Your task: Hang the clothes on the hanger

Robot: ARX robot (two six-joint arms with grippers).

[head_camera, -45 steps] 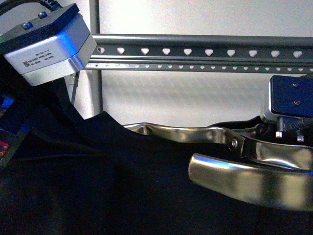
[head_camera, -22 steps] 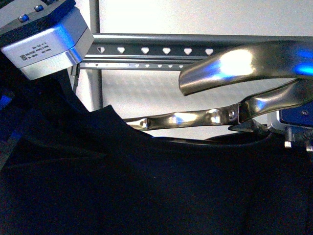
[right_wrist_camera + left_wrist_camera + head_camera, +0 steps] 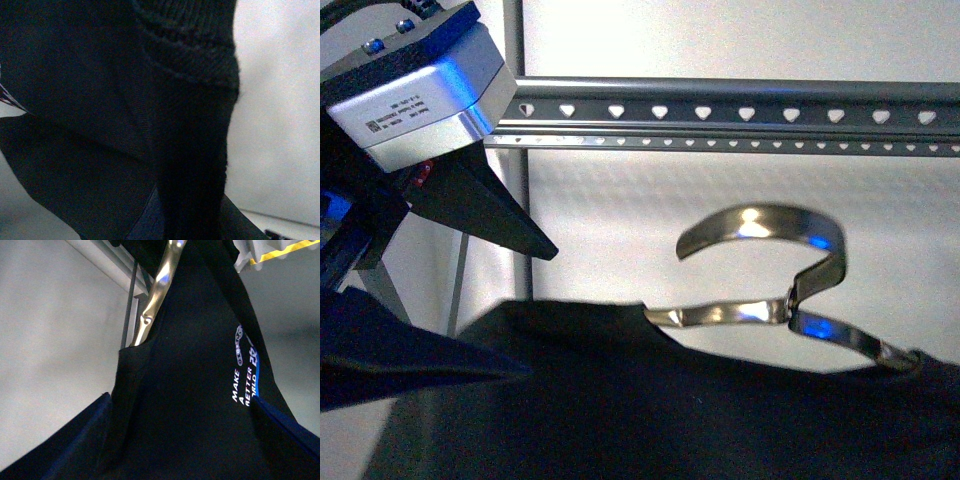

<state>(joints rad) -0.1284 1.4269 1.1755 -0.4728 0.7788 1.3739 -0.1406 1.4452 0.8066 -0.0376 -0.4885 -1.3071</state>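
Observation:
The black T-shirt hangs on a small shiny coat hanger, whose flat hook sits below the grey rack rail and apart from it. My left gripper is open at the shirt's left shoulder, with one dark finger above and one below. In the left wrist view the shirt and its chest logo lie between the open fingers. My right gripper is shut on a fold of the black T-shirt below its ribbed collar; it is out of the front view.
The rack's upright post stands behind my left gripper, with a white wall behind it. The coat hanger's arm and the rack rail show in the left wrist view.
The coat hanger and shirt have dropped lower and moved further off; the hook now sits under the rail. My right gripper's body has left the front view. My left fingers now show spread.

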